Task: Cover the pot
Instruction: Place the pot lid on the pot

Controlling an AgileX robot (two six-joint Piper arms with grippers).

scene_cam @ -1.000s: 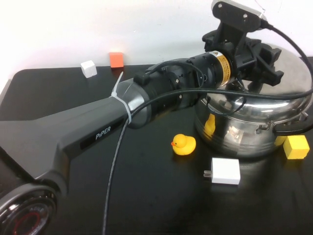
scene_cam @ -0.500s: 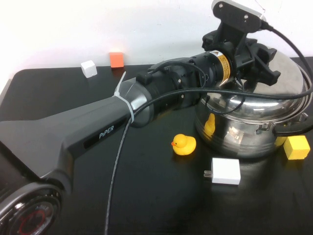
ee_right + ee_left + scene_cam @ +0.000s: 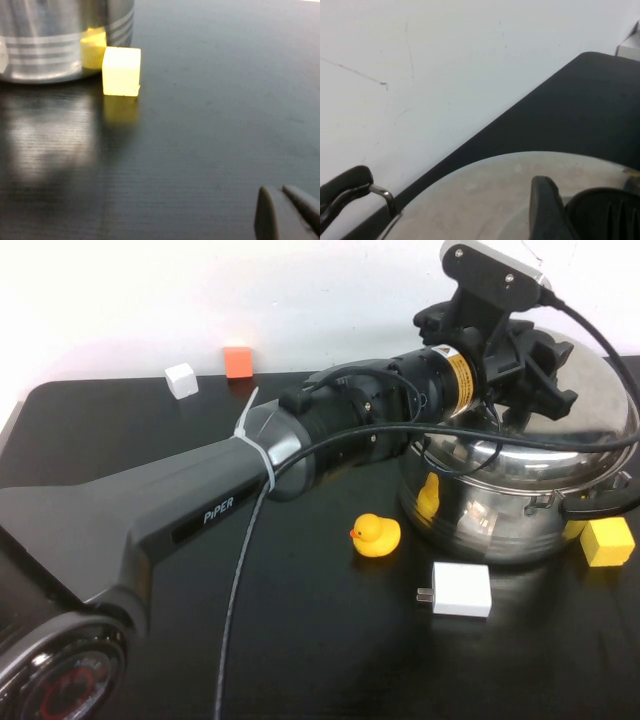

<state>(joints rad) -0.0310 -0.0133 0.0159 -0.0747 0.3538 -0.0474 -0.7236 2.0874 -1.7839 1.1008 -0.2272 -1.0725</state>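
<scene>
The large steel pot [image 3: 500, 510] stands on the black table at the right. The domed steel lid [image 3: 590, 400] rests on its rim. My left gripper [image 3: 535, 365] reaches across over the lid's middle and grips the lid's black knob [image 3: 605, 215]. One finger [image 3: 545, 205] presses against the knob above the lid's surface [image 3: 485, 195]. A black pot handle [image 3: 345, 192] shows at the lid's edge. My right gripper [image 3: 287, 210] is shut and empty, low over the table to the right of the pot [image 3: 55, 40]; it is out of the high view.
A yellow cube [image 3: 606, 540] sits against the pot's right side and shows in the right wrist view [image 3: 121, 70]. A yellow duck [image 3: 376, 535] and a white charger [image 3: 462, 590] lie in front of the pot. A white cube [image 3: 181, 379] and an orange cube [image 3: 237, 361] sit at the back left.
My left gripper has stayed almost in place over the pot, and the lid with it. The other objects have not moved.
</scene>
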